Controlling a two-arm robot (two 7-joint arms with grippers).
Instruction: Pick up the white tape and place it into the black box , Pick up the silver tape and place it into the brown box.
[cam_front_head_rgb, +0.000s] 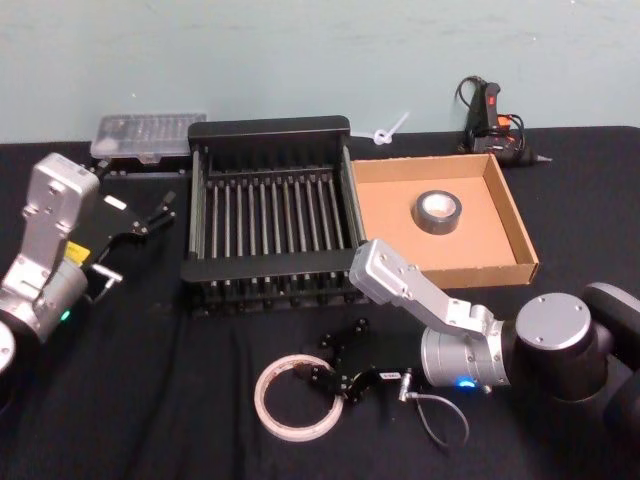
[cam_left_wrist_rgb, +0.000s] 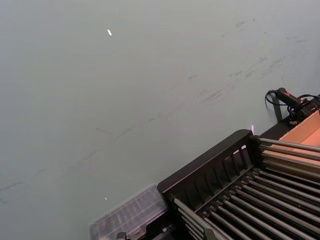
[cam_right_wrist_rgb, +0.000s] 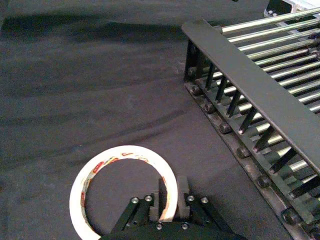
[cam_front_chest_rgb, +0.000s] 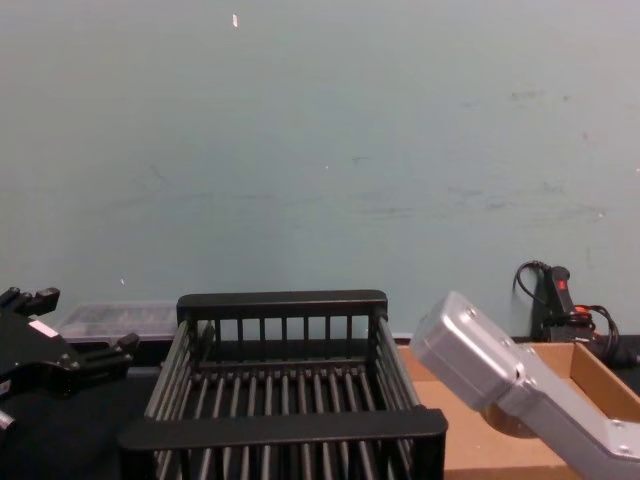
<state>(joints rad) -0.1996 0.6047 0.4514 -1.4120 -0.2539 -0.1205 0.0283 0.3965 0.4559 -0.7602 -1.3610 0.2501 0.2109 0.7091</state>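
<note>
The white tape (cam_front_head_rgb: 262, 402) lies flat on the black cloth in front of the black box (cam_front_head_rgb: 268, 127). My right gripper (cam_front_head_rgb: 322, 372) is down at the roll's right rim. In the right wrist view the white tape (cam_right_wrist_rgb: 127, 151) has its band pinched between the two fingers of the right gripper (cam_right_wrist_rgb: 171, 189), one inside the hole and one outside. The silver tape (cam_front_head_rgb: 437, 211) rests inside the brown box (cam_front_head_rgb: 510, 210), which stands to the right of the black box. My left gripper (cam_front_head_rgb: 160, 212) hovers open to the left of the crate.
A clear plastic case (cam_front_head_rgb: 147, 135) sits behind the crate at the back left. A glue gun with its cord (cam_front_head_rgb: 490, 120) lies at the back right. A thin cable loop (cam_front_head_rgb: 440, 415) hangs by my right wrist.
</note>
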